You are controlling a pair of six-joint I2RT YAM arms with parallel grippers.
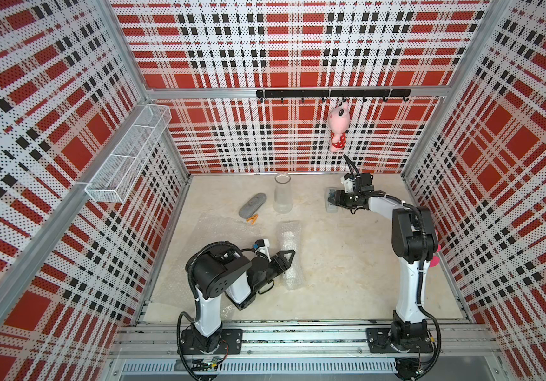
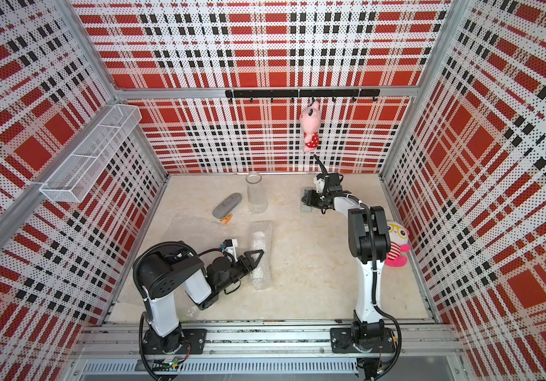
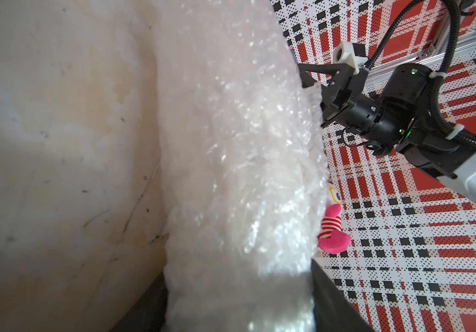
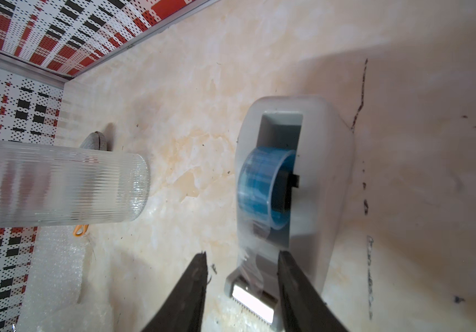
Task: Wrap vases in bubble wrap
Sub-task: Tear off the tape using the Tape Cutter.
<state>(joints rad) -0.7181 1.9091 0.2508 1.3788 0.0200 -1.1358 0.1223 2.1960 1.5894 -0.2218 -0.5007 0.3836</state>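
Wrapped vase (image 3: 231,172) sits right up against the left wrist lens. It's the white one, rolled in bubble wrap (image 1: 293,280) & lying on its side mid-front on the bench (image 1: 347,264).

Risks, as I judge them:
- Roll looks untaped. If the left claw (image 1: 288,257) lets go or shifts before tape goes on, the wrap prob. springs open.
- Tape tail is thin & clear. The right claw (image 4: 242,254) could miss it, or nip the tape dispenser (image 4: 317,172) itself & drag the whole thing instead of pulling tape off.
- Tape may stick to a finger & come away crumpled.
- Glass vase (image 1: 282,194) stands upright & unwrapped at the back, near the dispenser. A wide swing of the right arm toward the roll could tip it, & it's glass.

Positions:
- Left claw is pinched on the wrapped vase approx mid-length. Dark fingers (image 3: 331,301) show either side of the roll in the wrist view, so the roll is inside the grip, not beside it.
- Right claw is well apart from the roll, at back right, fingers spread & straddling the dispenser's cutter end w/ the tape tail btw them. Nothing pinched. One finger overlaps the dispenser body in the wrist view, so can't tell if it touches.
- Spare sheet (image 1: 218,231) lies flat beside the left arm, w/ no claw on it. Second vase has no wrap yet, so approx half the job is left.
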